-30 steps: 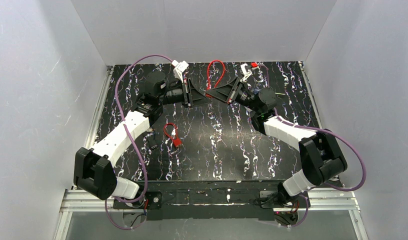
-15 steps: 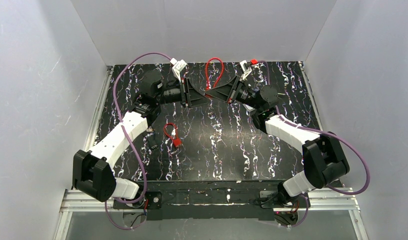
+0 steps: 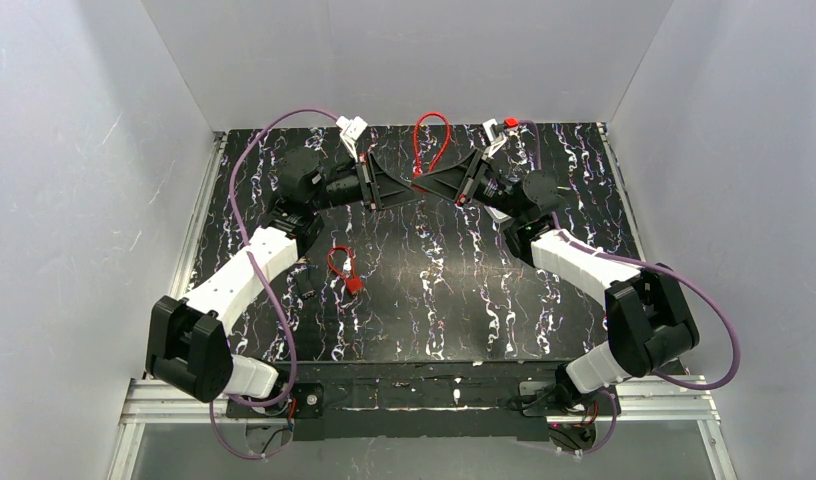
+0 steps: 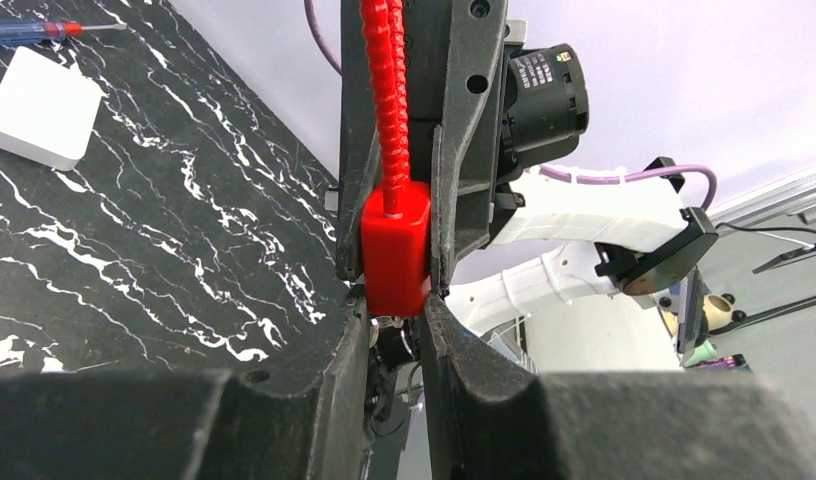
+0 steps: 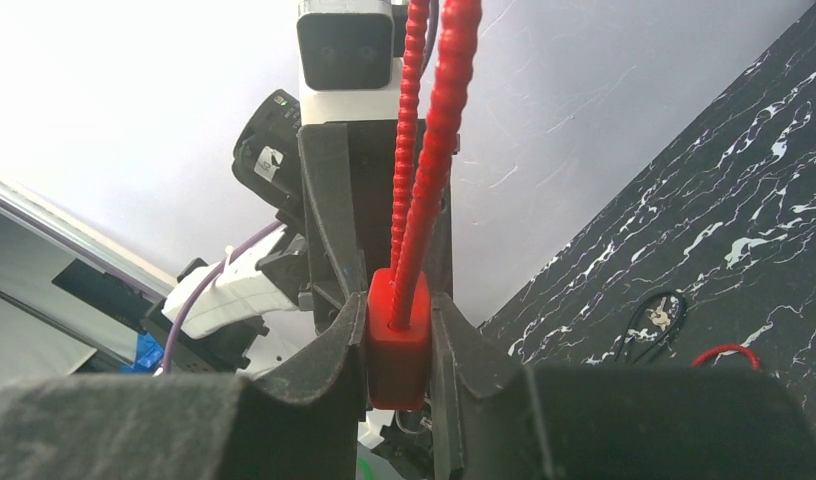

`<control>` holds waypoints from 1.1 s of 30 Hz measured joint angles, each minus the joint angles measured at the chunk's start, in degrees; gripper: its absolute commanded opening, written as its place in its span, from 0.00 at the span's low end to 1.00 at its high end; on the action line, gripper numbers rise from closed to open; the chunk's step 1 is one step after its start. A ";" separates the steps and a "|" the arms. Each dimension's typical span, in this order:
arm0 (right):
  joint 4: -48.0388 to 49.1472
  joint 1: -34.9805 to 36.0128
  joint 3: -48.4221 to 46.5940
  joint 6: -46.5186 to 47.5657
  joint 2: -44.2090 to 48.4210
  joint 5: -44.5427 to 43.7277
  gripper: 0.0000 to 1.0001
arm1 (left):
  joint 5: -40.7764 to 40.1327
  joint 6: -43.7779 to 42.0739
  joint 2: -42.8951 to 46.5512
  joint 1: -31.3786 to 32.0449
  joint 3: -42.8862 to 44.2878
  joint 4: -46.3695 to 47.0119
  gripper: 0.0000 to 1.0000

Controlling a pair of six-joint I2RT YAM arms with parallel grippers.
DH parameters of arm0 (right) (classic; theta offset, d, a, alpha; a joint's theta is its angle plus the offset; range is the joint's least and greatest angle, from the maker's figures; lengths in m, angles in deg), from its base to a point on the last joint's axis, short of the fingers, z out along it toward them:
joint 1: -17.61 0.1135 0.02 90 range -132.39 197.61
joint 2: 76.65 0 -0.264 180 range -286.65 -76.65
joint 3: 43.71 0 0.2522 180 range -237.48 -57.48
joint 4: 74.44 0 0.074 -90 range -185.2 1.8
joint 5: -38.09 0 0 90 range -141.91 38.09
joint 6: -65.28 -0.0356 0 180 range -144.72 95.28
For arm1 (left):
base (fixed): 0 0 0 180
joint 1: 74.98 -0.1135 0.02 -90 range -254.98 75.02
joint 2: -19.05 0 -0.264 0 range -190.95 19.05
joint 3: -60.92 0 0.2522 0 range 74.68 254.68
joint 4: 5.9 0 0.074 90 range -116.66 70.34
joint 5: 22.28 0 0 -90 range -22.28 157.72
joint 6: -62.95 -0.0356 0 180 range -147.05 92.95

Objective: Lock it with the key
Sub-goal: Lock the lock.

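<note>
Left of centre in the overhead view, a spare red lock [image 3: 344,268] lies on the table [image 3: 444,300], well apart from the work. Above it, toward the upper middle of the frame, the left hand [image 3: 404,188] reaches rightward. Its wrist view shows its fingers [image 4: 349,345] drawn narrow around a small dark, metallic piece just beneath the lock. That piece is probably the key [image 4: 389,335], though it is too hidden to be sure. The red cable lock [image 4: 395,245] hangs in the air between the two hands, clear of the table, with its ribbed cable loop [image 3: 431,140] rising above it. Just to the right, the right hand [image 3: 436,186] closes tightly on the lock's red body from both sides, holding it upright. The step in hand appears to be working the key at the lock's underside. The next move likely calls for the right hand to hold firm while the left hand turns the key squarely on its axis, without dragging the lock sideways.
</note>
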 measured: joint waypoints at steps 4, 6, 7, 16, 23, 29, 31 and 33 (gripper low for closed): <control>0.53 0.00 0.00 -0.41 0.00 -0.40 0.01 | -0.34 1.62 -0.10 0.00 -0.75 2.46 0.06; 0.55 0.00 0.01 -0.59 0.00 -0.52 0.01 | -0.68 2.33 -0.10 0.00 -1.28 3.38 0.00; 0.53 0.00 0.04 -0.62 0.00 -0.57 0.01 | -0.82 2.70 -0.10 0.00 -1.61 3.91 0.00; 0.47 0.00 0.74 -1.48 -0.18 -0.60 0.01 | -2.16 6.54 0.19 -0.02 -4.72 7.85 0.11; 0.86 0.00 0.72 -1.65 -0.24 -1.17 0.01 | -2.42 6.52 0.91 -0.02 -5.58 7.76 0.29; -0.87 0.00 0.68 -1.15 -0.25 -2.29 0.01 | -3.43 6.13 0.91 -0.02 -5.65 6.53 0.33; -1.60 0.00 0.67 -1.02 -0.34 -2.63 0.01 | -3.67 6.09 0.91 -0.02 -5.65 6.32 0.30; -2.28 0.00 0.51 -0.99 -0.50 -2.88 0.01 | -3.82 6.09 0.89 -0.02 -5.65 6.18 0.24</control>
